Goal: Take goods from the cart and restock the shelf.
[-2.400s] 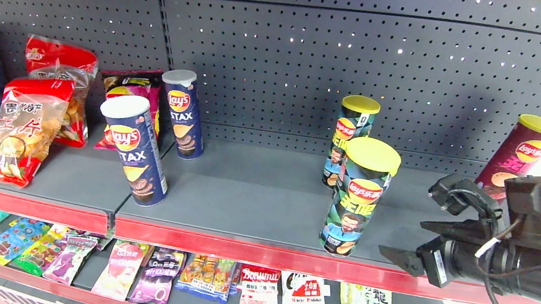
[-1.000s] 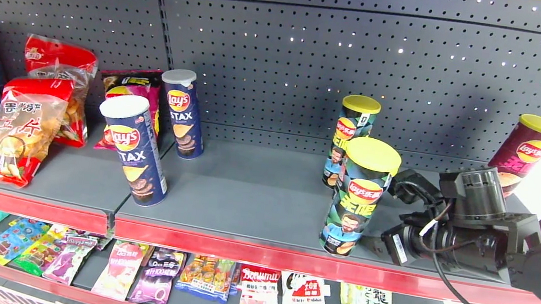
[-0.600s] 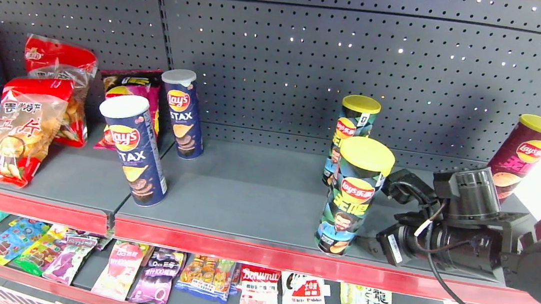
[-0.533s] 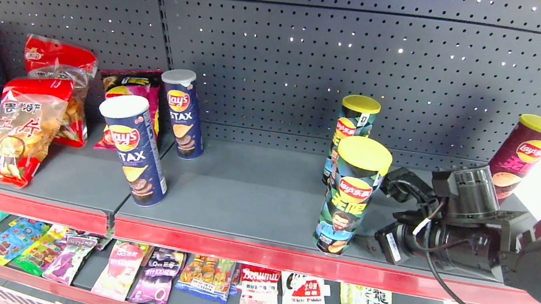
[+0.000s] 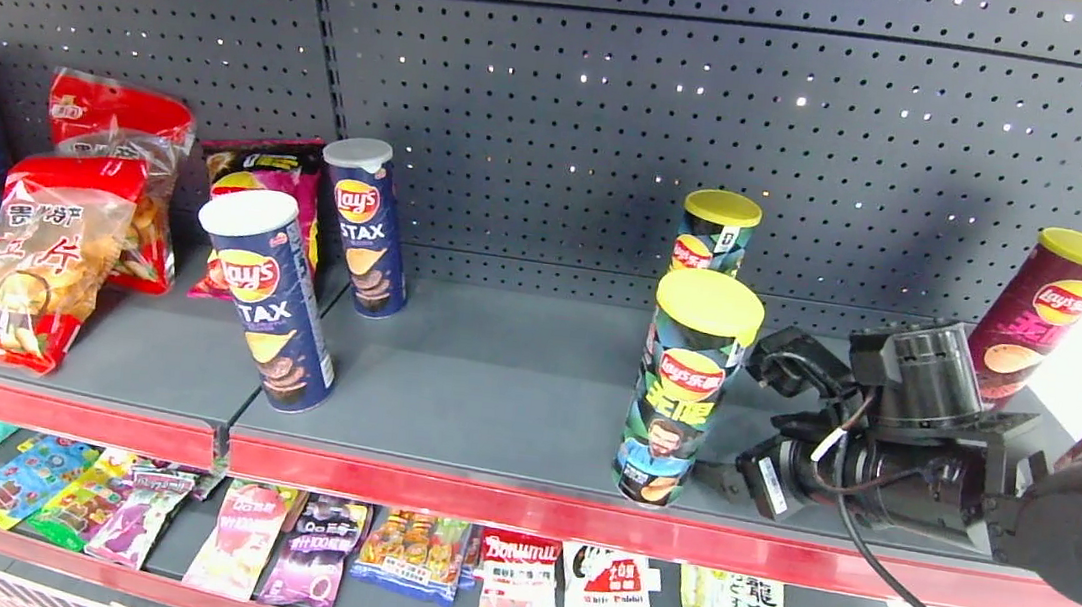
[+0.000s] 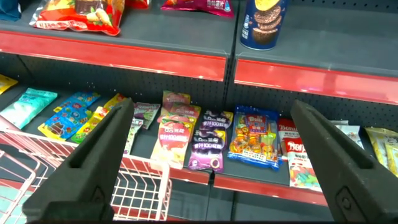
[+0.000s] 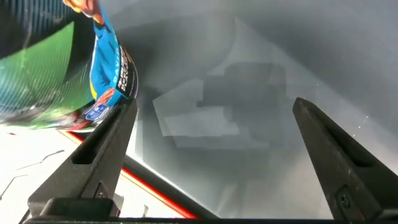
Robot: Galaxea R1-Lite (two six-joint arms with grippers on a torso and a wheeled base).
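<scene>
The green can with the yellow lid (image 5: 688, 389) stands on the shelf (image 5: 492, 389). It is at about 4 o'clock from the middle of the head view, very near the red front edge. Its twin can (image 5: 715, 226) stands right behind it, at 12 o'clock. The right gripper (image 5: 722, 475) is low on the shelf at the green can's 3 o'clock, just beside its bottom. Its fingers are apart and hold nothing. I cannot tell if one finger touches the can. The left gripper (image 6: 211, 106) points nearly level toward the shelves with its fingers apart too, above the white wire cart (image 6: 146, 186).

I think this can is in its place, or is getting one last little push. Next, the right gripper should slide away toward 3 o'clock. It should go slowly, so the tall can does not tip off the edge. Then it can go to the cart for more goods.
</scene>
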